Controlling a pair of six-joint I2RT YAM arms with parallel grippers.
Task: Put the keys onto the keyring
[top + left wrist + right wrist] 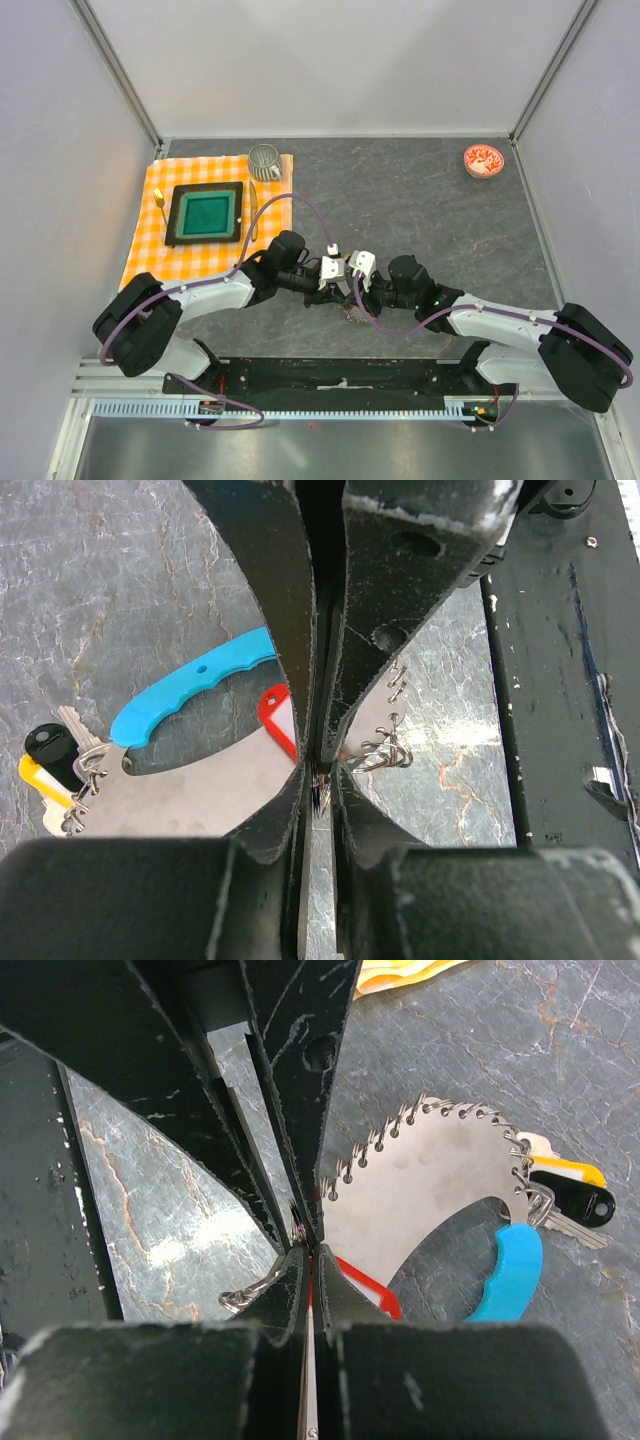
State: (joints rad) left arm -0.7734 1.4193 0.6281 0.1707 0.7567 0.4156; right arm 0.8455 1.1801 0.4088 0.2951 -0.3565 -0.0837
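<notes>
The keyring is a silvery crescent plate (190,790) edged with wire loops and carrying a curved blue tag (190,685). It lies on the table under both grippers (352,310). A black-headed key (50,745) and a yellow-headed key (40,778) hang at its far end. They also show in the right wrist view, black (575,1205) and yellow (565,1172). My left gripper (320,770) is shut at the keyring's open end, beside a wire ring (385,755). My right gripper (310,1250) is shut beside the red tag (375,1290). Both grippers meet tip to tip.
An orange checked cloth (150,230) at the back left bears a green tray (205,213), a metal mug (264,160) and yellow-handled cutlery (160,205). A red-and-white bowl (484,159) sits at the back right. A black rail (340,375) runs along the near edge.
</notes>
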